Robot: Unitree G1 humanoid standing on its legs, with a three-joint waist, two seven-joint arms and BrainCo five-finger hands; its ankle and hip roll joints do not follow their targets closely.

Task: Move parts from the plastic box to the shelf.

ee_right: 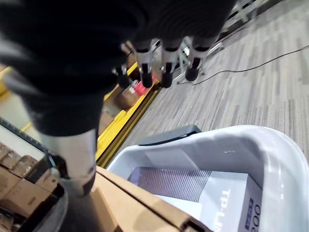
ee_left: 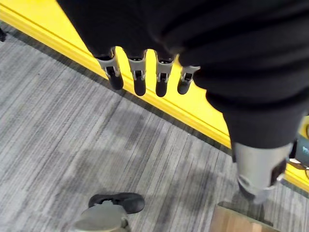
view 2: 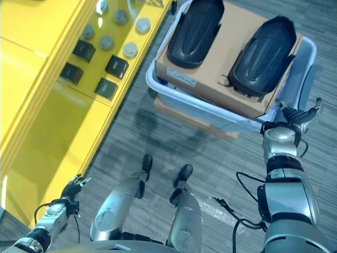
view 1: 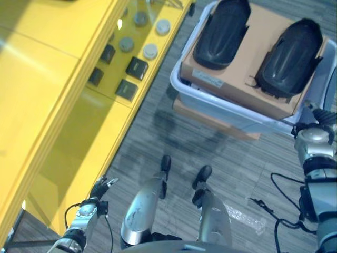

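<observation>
A pale plastic box [view 1: 178, 85] stands on the floor at the upper right, topped by a cardboard box [view 1: 247, 71]. Two black moulded parts [view 1: 221, 31] [view 1: 290, 51] lie side by side on the cardboard. The yellow shelf [view 1: 63, 105] runs along the left. My right hand [view 2: 296, 117] hangs beside the box's near right corner, its fingers [ee_right: 166, 67] straight and holding nothing. My left hand [view 1: 100, 187] is low at the left, next to the shelf's front edge, its fingers [ee_left: 140, 79] relaxed over the carpet and empty.
Small black blocks [view 1: 137, 67] and grey round caps [view 1: 150, 51] sit on the shelf. A flat cardboard piece [view 1: 210, 120] lies under the plastic box. A white carton [ee_right: 231, 193] shows inside the box. Crumpled clear wrap [view 1: 245, 216] lies on the carpet.
</observation>
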